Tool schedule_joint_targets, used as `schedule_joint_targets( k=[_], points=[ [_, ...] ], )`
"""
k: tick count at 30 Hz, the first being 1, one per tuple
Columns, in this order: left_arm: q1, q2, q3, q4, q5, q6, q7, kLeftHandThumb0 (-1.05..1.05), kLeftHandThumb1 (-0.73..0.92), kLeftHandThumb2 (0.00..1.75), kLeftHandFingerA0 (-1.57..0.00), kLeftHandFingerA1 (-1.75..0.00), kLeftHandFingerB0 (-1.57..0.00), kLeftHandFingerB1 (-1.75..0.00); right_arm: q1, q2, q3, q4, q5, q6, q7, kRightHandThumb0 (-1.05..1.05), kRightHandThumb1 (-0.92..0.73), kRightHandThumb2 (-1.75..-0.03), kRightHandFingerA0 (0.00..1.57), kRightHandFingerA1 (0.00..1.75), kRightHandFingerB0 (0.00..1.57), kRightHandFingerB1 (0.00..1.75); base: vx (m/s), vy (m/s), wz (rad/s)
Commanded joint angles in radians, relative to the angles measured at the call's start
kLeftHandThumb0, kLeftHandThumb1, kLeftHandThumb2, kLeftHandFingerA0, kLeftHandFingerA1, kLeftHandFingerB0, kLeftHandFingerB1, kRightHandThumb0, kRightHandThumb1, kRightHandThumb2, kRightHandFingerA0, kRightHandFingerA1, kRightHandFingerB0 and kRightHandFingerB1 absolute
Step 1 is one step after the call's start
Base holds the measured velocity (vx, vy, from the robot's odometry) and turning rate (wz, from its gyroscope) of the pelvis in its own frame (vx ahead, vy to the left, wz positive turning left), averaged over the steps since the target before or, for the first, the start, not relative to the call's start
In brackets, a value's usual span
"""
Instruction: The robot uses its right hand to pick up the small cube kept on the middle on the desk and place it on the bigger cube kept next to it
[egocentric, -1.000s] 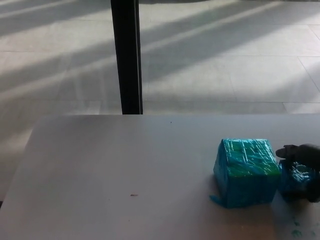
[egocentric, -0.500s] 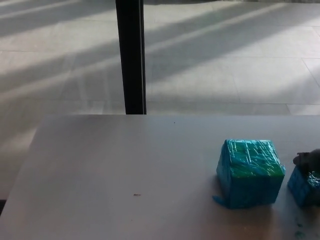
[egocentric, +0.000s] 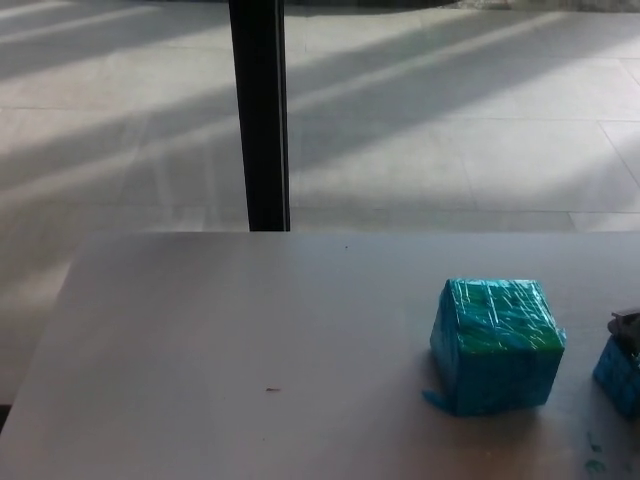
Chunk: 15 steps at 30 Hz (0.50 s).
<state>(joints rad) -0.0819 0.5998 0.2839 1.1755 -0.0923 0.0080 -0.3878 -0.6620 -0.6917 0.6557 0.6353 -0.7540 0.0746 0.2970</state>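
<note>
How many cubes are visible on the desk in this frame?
2: the bigger cube sits right of centre on the desk; the small cube lies beside it, cut off by the picture's right edge.

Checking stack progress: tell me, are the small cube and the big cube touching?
Apart. In the head view a strip of bare desk shows between the big cube and the small cube at the right edge.

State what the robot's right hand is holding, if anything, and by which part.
It cannot be told. Only a sliver of the right hand shows at the picture's edge, at the top of the small cube, beside the big cube.
</note>
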Motion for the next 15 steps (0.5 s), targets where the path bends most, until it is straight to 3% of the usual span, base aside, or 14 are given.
schedule_joint_targets(
  k=[1, 4, 7, 11, 13, 14, 15],
  points=[
    [0.005, 0.019, -0.008, 0.003, 0.007, 0.001, 0.006, -0.65, 0.68, 0.6, -0.54, -0.64, -0.65, -0.58, 0.06, 0.014, 0.013, 0.022, -0.053, -0.069, -0.095, -0.28, -0.77, -0.68, 0.74, 1.58, 0.61, 0.53, 0.0, 0.0, 0.0],
    [0.007, 0.022, -0.019, -0.002, 0.013, 0.001, 0.007, -0.64, 0.68, 0.6, -0.51, -0.63, -0.63, -0.55, 0.063, 0.017, 0.016, 0.029, -0.068, -0.083, -0.117, -0.35, -0.83, -0.67, 0.76, 1.62, 0.64, 0.58, 0.0, 0.0, 0.0],
    [0.018, 0.019, -0.011, -0.015, 0.003, -0.003, 0.002, -0.65, 0.68, 0.6, -0.47, -0.64, -0.66, -0.6, 0.075, 0.024, 0.001, 0.032, -0.05, -0.116, -0.139, -0.37, -0.78, -0.66, 0.79, 1.64, 0.76, 0.63, 0.0, 0.0, 0.0],
    [0.01, 0.017, -0.006, 0.001, -0.004, 0.003, -0.004, -0.65, 0.67, 0.6, -0.45, -0.6, -0.64, -0.53, 0.086, 0.035, -0.03, 0.053, -0.031, -0.152, -0.177, -0.32, -0.84, -0.68, 0.77, 1.65, 0.77, 0.62, 0.0, 0.0, 0.0],
    [0.003, 0.015, -0.004, 0.016, -0.003, 0.005, 0.006, -0.63, 0.67, 0.62, -0.54, -0.63, -0.61, -0.48, 0.094, 0.034, -0.057, 0.09, -0.018, -0.228, -0.279, -0.36, -0.76, -0.66, 0.81, 1.68, 0.76, 0.71, 0.0, 0.0, 0.0],
    [0.009, 0.019, -0.022, 0.008, 0.015, -0.011, 0.008, -0.63, 0.69, 0.59, -0.54, -0.63, -0.62, -0.51, 0.094, 0.035, -0.065, 0.1, -0.019, -0.24, -0.302, -0.36, -0.76, -0.65, 0.8, 1.69, 0.77, 0.66, 0.0, 0.0, 0.0],
    [0.01, 0.02, -0.017, 0.008, 0.008, -0.016, -0.004, -0.64, 0.67, 0.6, -0.5, -0.63, -0.64, -0.57, 0.098, 0.028, -0.071, 0.097, -0.024, -0.255, -0.327, -0.37, -0.75, -0.66, 0.82, 1.69, 0.77, 0.73, 0.0, 0.0, 0.0]
  ],
)
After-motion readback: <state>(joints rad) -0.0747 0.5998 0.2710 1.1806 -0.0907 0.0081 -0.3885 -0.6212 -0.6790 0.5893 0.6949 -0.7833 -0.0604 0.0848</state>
